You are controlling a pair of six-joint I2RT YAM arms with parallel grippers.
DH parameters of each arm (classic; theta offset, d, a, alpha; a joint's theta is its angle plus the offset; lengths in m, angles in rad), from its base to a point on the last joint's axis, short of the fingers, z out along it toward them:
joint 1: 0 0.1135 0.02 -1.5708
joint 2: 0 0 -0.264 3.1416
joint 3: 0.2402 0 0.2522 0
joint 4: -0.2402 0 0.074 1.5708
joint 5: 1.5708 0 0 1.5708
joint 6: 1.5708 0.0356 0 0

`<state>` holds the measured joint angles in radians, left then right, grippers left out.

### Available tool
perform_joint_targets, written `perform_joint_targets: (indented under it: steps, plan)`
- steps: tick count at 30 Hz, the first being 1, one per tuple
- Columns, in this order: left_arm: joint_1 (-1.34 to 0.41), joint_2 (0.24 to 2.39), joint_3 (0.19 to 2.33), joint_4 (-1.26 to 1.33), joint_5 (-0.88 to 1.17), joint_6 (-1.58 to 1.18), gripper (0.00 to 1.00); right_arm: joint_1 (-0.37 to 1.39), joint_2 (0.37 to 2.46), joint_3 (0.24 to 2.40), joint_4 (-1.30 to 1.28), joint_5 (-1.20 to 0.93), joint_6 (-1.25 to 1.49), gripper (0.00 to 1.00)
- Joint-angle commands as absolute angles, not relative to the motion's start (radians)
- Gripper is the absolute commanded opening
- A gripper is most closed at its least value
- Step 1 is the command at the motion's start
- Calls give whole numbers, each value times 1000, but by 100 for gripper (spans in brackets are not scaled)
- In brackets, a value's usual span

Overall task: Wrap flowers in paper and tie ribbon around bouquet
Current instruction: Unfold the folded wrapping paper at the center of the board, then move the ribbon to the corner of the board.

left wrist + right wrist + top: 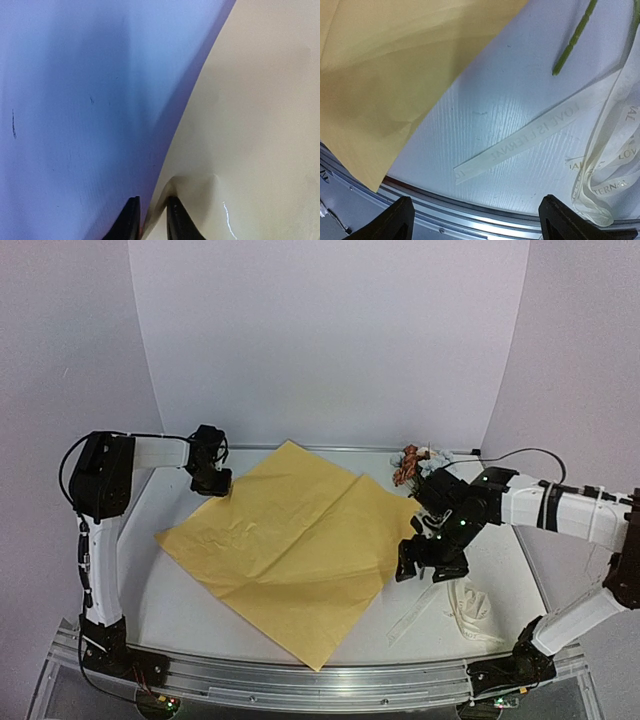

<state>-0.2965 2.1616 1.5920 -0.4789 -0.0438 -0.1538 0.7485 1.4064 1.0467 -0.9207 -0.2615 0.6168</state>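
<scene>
Near right, the ribbon (pixel 468 608) lies heaped beside your right gripper (pixel 481 220), jaws wide and empty. The paper (pixel 290 540) spreads mid-table. Your left gripper (pixel 150 222) sits narrow at its far-left edge, and I cannot tell if it grips. The flowers (pixel 415 462) lie far right, off the paper, so reaching for them could snag its edge.

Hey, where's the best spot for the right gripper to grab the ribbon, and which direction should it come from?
Probably the straight tail of the ribbon, near its free end. It lies flat and single on the table, apart from the loops and the paper. Come straight down with the open right gripper, fingers across the tail's width; the loops would likely tangle.
</scene>
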Motion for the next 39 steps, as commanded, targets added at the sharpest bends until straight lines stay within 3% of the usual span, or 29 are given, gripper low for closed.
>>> perform_joint_targets:
  steps: [1,6,9,17,22,25,39]
  plan:
    - [-260,2109,1688,-455,-3,-136,42,714,1523,1211,-916,-223,582,89]
    - [-280,2025,1723,-473,84,-247,70,667,1584,1271,-917,-174,577,91]
    - [-386,1946,1617,-415,88,-300,74,629,1588,1281,-916,-147,566,94]
    - [-737,1929,1458,-338,125,-430,68,518,1582,1252,-856,-20,479,98]
    - [-883,1992,1466,-336,126,-459,66,417,1613,1206,-745,-77,480,98]
    - [-908,2021,1461,-349,130,-476,64,349,1617,1158,-740,-154,554,93]
    - [-908,1989,1278,-393,96,-440,56,336,1559,895,-752,59,668,94]
